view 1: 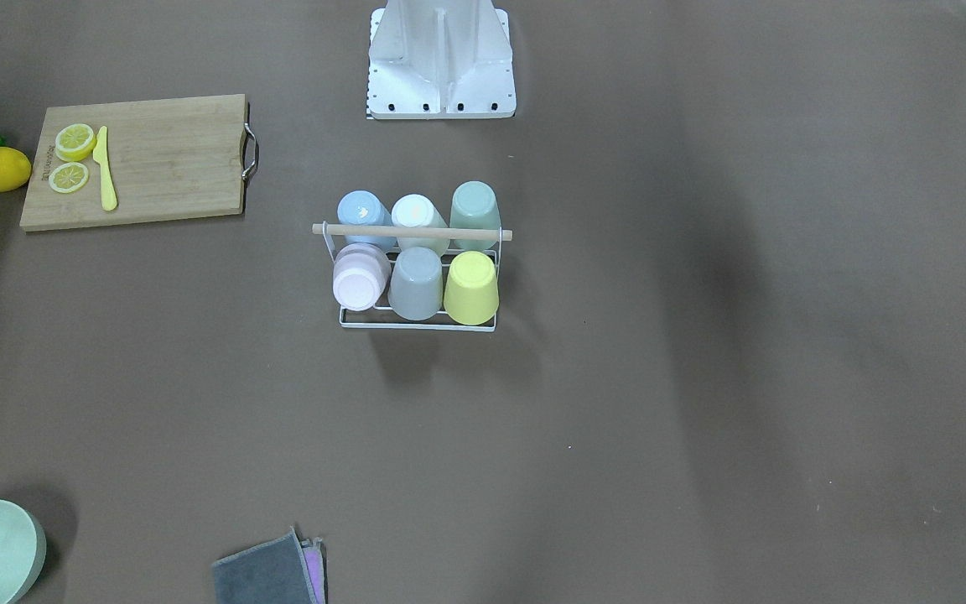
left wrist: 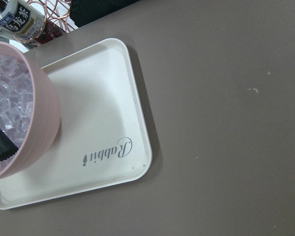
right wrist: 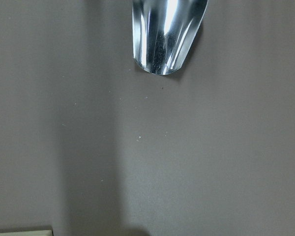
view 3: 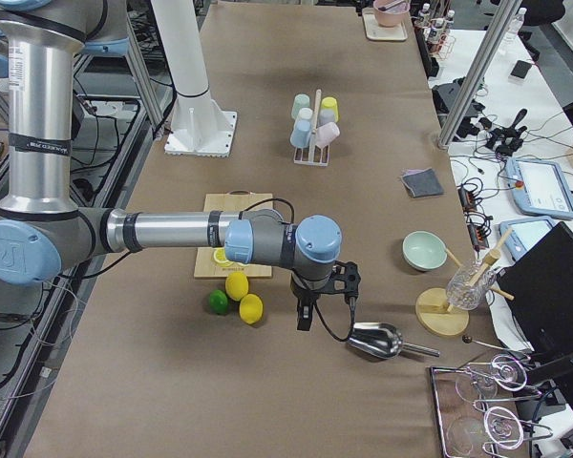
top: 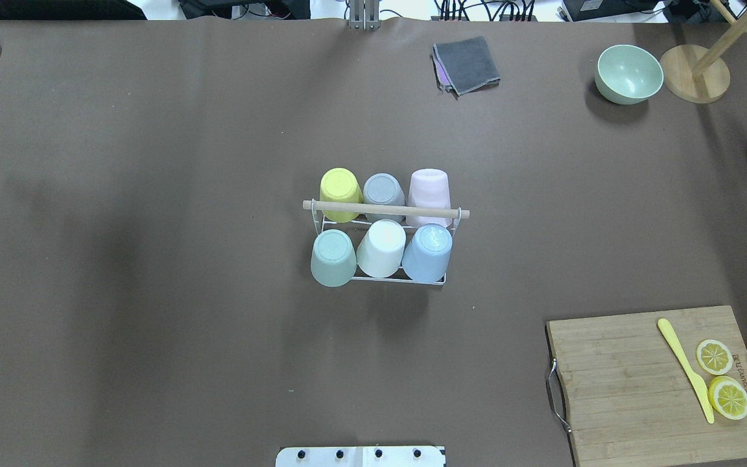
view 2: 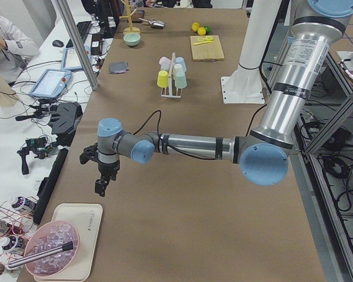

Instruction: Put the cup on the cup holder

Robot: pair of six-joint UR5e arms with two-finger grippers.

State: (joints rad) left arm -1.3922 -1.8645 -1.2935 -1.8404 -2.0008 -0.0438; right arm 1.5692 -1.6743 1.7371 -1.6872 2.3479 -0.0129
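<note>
The white wire cup holder with a light wooden rod handle (top: 384, 210) stood at the centre of the brown desk (top: 153, 259), every prong already carrying one of six upturned pastel plastic cups (top: 381, 246). The left tool (view 2: 103, 176) hung far out at the rack's nine o'clock and the right tool (view 3: 306, 310) at three o'clock; whether either was spread or pressed together could not be told. The cups looked light, stiff and smooth, best pinched across the side wall.
</note>
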